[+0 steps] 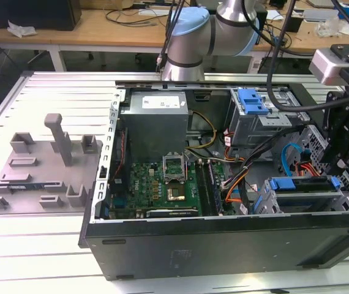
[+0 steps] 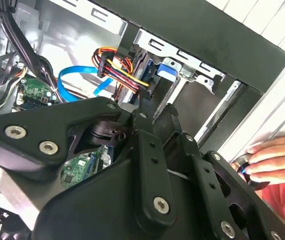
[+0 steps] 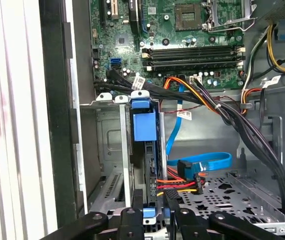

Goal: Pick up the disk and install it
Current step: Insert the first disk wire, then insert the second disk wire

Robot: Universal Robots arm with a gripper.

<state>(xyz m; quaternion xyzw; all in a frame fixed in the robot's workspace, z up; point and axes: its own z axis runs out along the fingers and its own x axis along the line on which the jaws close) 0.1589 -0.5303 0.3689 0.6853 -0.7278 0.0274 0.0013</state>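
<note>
Disk (image 3: pixel 150 165) sits on edge in the drive cage (image 3: pixel 110 150) of the open computer case (image 1: pixel 223 245), blue rail end showing, so it looks nearly or fully seated. My gripper (image 3: pixel 155 212) hangs right over its near edge, fingers close either side; whether they pinch it I cannot tell. My arm reaches down into the case's corner at the exterior view's right. A person's hand (image 2: pixel 275 157) rests on the desk (image 1: pixel 40 245) beside the case.
</note>
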